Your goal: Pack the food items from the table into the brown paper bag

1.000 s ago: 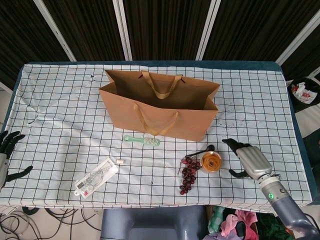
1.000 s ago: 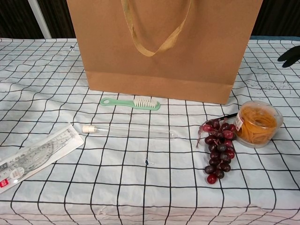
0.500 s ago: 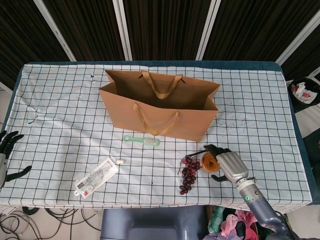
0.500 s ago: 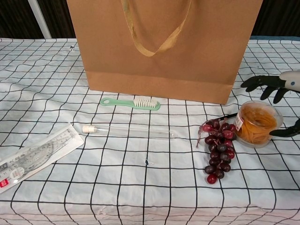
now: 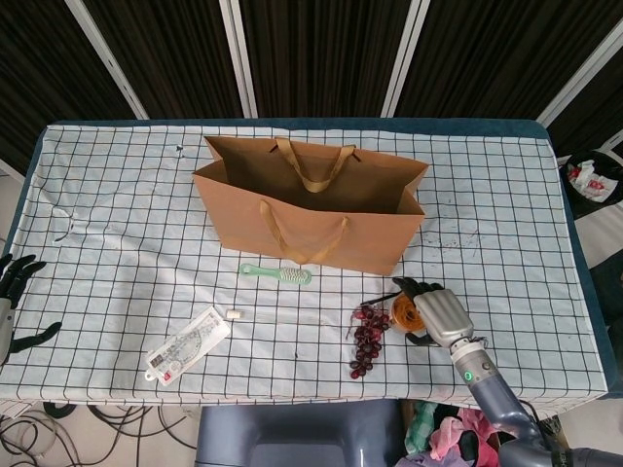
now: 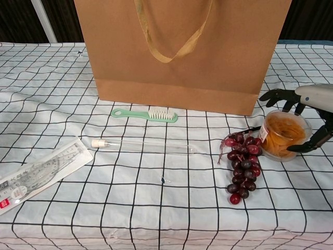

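Right hand (image 6: 307, 112) spread around the tub (image 6: 283, 136), at 4 o'clock from the bag (image 5: 311, 209), not yet gripping. Tub looked light, smooth, rigid; grip its sides. Left hand (image 5: 15, 302) idle, holding nothing.

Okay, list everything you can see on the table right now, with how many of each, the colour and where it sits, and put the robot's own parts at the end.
paper bag: 1, brown, upright and open, centre back of the table.
brush: 1, pale green with white bristles, lying just in front of the bag.
tube: 1, clear with a white cap, lying in front of the brush.
ruler set: 1, clear packet with a red label, front left.
grapes: 1 bunch, dark red, front right.
tub: 1, clear with orange contents, right of the grapes.
tablecloth: 1, white with a black grid, covering the table.
right hand: 1, grey and black, fingers spread around the tub.
left hand: 1, black, at the table's left edge, holding nothing.
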{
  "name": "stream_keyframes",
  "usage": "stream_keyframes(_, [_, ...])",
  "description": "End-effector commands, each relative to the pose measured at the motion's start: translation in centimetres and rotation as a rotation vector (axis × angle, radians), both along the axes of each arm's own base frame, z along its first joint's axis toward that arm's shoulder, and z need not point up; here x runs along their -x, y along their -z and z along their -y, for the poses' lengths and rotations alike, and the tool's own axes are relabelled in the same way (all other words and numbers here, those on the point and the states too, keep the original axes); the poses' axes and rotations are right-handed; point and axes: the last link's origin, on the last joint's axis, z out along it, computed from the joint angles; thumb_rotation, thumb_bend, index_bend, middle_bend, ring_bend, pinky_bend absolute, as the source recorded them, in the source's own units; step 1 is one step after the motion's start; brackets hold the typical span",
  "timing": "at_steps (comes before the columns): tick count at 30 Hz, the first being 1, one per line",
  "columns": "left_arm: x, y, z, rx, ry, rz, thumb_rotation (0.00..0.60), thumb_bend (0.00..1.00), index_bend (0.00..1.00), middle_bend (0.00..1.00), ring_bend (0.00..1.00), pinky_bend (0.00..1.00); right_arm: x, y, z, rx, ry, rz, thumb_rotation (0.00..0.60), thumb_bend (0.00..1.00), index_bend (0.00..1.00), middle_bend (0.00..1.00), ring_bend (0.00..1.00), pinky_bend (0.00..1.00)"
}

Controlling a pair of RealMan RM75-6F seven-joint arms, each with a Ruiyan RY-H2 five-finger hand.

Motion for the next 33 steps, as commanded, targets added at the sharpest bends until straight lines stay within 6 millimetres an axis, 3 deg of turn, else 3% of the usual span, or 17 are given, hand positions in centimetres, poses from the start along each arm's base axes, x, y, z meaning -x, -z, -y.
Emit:
stream_keyframes(1, [0.0,0.0,0.0,-0.001,-0.001,0.000,0.600,0.07,0.17,0.11,0.01,0.05,0.1,0.3,0.1,-0.006,0.001,0.000,0.600,0.16,0.10,0.17,0.26,0.27])
stream_keyframes(4, [0.0,-0.1,0.0,-0.002,-0.001,0.000,0.600,0.07,0.17,0.11,0.01,0.05,0.3,0.4,0.2,-0.011,0.004,-0.006,0.600,0.18,0.14,0.23,0.32,0.29])
stream_keyframes(9, [0.0,0.0,0.0,0.003,-0.001,0.000,0.600,0.07,0.17,0.11,0.01,0.05,0.0,0.1,0.5,0.023,-0.009,0.013,0.600,0.32,0.26,0.35,0.42,0.36])
stream_keyframes(16, [0.0,0.0,0.0,0.000,-0.001,0.000,0.600,0.07,0.17,0.11,0.01,0.05,-0.1,-1.8,1.0,0.142,-0.004,0.088,0.600,0.37,0.28,0.36,0.42,0.39])
stream_keyframes(22, [0.0,0.0,0.0,-0.002,-0.001,0.000,0.600,0.07,0.17,0.11,0.01,0.05,0.2,-6.8,1.3,0.342,0.026,0.210,0.600,0.37,0.29,0.36,0.43,0.39])
stream_keyframes(26, [-0.1,0.1,0.1,0.004,0.002,-0.002,0.600,0.07,0.17,0.11,0.01,0.05,0.6,-11.2,1.2,0.565,0.038,0.308,0.600,0.37,0.31,0.37,0.44,0.40])
stream_keyframes(33, [-0.2,0.2,0.1,0.004,0.005,0.002,0.600,0.07,0.17,0.11,0.01,0.05,-0.5,-16.6,3.2,0.901,-0.001,0.535,0.600,0.37,0.33,0.37,0.44,0.40])
